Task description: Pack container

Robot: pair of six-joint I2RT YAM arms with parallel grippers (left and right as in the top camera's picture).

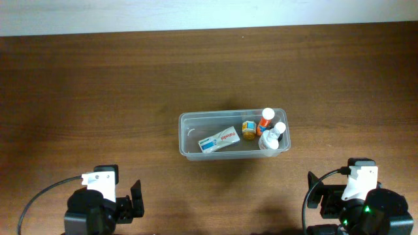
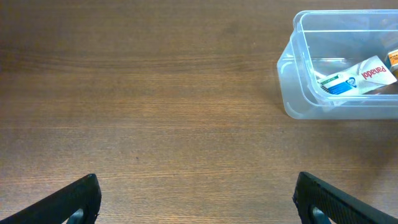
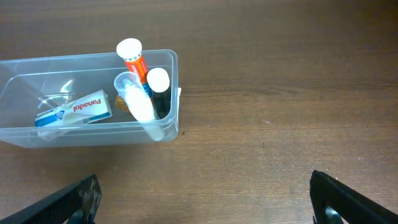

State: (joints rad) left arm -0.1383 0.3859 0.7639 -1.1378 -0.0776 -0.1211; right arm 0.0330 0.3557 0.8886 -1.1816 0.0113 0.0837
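Note:
The clear plastic container (image 1: 186, 145) sits at the table's middle. It holds a white and blue Panadol box (image 1: 219, 140), a small orange jar (image 1: 249, 129), an orange tube with a white cap (image 1: 266, 117) and a white bottle with a clear cap (image 1: 271, 137). The container also shows in the left wrist view (image 2: 292, 81) at upper right and in the right wrist view (image 3: 93, 134) at upper left. My left gripper (image 2: 196, 202) is open and empty near the front left edge. My right gripper (image 3: 205, 202) is open and empty near the front right edge.
The brown wooden table (image 1: 98, 98) extends around the container. A pale wall strip (image 1: 196, 13) runs along the far edge. Black cables (image 1: 39, 199) loop beside both grippers.

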